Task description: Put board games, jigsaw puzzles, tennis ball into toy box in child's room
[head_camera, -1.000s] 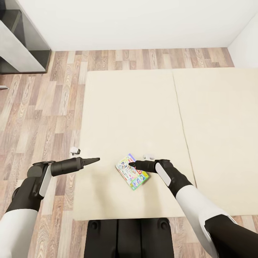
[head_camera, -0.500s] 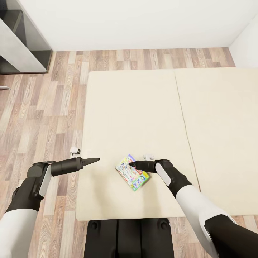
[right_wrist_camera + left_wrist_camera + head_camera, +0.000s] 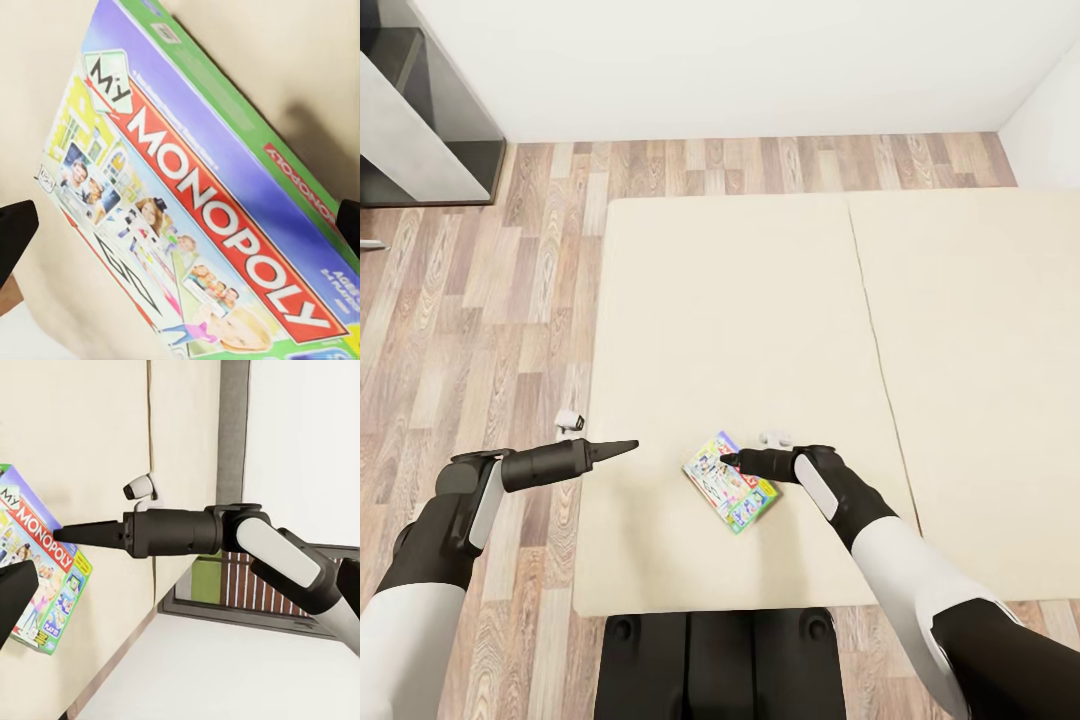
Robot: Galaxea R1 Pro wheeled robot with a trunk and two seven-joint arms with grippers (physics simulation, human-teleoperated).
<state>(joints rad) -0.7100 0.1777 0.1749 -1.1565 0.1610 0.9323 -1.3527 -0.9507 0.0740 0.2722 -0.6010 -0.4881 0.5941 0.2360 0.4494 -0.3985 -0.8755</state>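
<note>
nearest, the robot's dark base (image 3: 718,650) stands at the near edge of the bed (image 3: 780,300), low and cream, made of two mattresses with a seam running near to far between them. on the left mattress, close to the near edge, lies one board game (image 3: 731,481), a flat box turned at an angle, flat on the mattress. the right gripper (image 3: 726,459) hangs over the box's far left corner; the head view does not show whether it touches. in the right wrist view the box (image 3: 202,225) reads "my monopoly", and the two dark fingers (image 3: 15,232) stand wide apart at either side of it, open, holding nothing. the left gripper (image 3: 628,444) hovers over the left margin of the mattress, well apart from the box, its fingers wide apart, open, holding nothing. the left wrist view catches the right gripper (image 3: 64,534) side-on as one narrow point, with the game box (image 3: 37,577) just beside it, and a grey bed frame strip with a window beyond.

left of the bed runs a broad strip of wood-plank floor (image 3: 470,300), and a narrower strip lies past the bed's far edge. in the far left corner stands a dark grey piece of furniture (image 3: 420,110). white walls (image 3: 740,60) close the far side and the far right.
</note>
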